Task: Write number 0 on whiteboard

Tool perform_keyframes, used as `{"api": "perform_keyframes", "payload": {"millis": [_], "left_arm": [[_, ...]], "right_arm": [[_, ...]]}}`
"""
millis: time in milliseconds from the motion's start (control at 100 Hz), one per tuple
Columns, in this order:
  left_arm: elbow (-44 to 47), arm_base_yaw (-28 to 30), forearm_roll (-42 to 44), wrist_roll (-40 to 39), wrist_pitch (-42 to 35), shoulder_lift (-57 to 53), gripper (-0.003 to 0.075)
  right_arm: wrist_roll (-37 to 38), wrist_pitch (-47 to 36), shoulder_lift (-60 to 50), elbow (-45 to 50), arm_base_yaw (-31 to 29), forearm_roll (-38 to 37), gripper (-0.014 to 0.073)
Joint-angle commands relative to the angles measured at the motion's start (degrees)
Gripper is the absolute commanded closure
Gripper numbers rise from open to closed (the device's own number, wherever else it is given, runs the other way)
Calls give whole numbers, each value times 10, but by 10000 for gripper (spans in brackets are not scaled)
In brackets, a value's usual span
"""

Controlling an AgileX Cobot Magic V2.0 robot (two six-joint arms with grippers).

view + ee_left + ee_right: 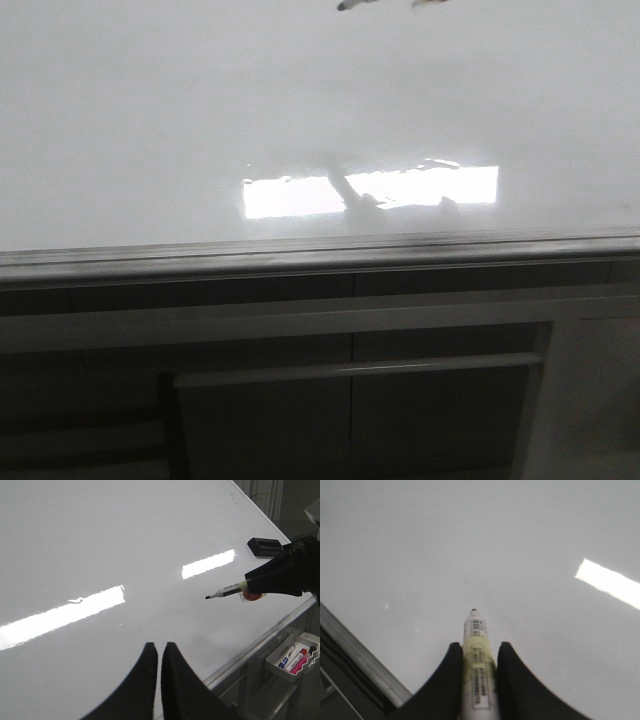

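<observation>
The left end effector [159, 652] hovers over the whiteboard [100, 540] with its fingers nearly closed, holding nothing. To the right, the right end effector [477, 652] grips a marker [477, 670], tip just above the bare white surface. No drawn loop shows.

Looks like an office or lab workspace. Large glossy whiteboard [125, 540] on a metal frame, clip-on tray [295, 657] of spare markers [292, 656], black eraser [265, 546], dark cabinet fronts [300, 400].
</observation>
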Motion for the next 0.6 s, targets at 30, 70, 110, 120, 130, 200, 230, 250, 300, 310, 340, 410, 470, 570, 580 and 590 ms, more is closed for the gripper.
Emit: {"api": "perform_keyframes", "payload": {"millis": [30,70,110,120,130,200,230,250,300,310,340,410,470,570,580,590], "left_arm": [[-1,-3,12,-6,-41,8,740],[0,-3,12,-6,-43,8,740],[0,-3,12,-6,-43,8,740],[0,-3,12,-6,-43,8,740],[0,-3,12,-6,-43,8,740],[0,-3,12,-6,-43,8,740],[0,-3,12,-6,-43,8,740],[0,-3,12,-6,-43,8,740],[0,-3,12,-6,-43,8,740],[0,-3,12,-6,-43,8,740],[0,-3,12,-6,-43,8,740],[0,-3,11,-6,-43,8,740],[0,-3,10,-6,-43,8,740],[0,-3,7,-6,-43,8,740],[0,-3,7,-6,-43,8,740],[0,-3,7,-6,-43,8,740]], "right_arm": [[0,-45,27,-42,-4,33,652],[0,-39,40,-51,-4,35,652],[0,-35,49,-62,-4,36,652],[0,-34,52,-65,-4,36,652],[0,-34,54,-67,-4,36,652],[0,-34,69,-83,-4,42,652],[0,-34,76,-91,-4,43,652],[0,-34,78,-94,-4,43,652],[0,-36,85,-102,-4,44,652],[0,-36,87,-104,-4,44,652],[0,-36,90,-106,-4,45,652],[0,-38,97,-107,-4,46,652],[0,-39,103,-107,-5,48,652],[0,-51,109,-107,-6,50,652],[0,-53,109,-107,-6,51,652],[0,-56,109,-107,-6,51,652]]}}
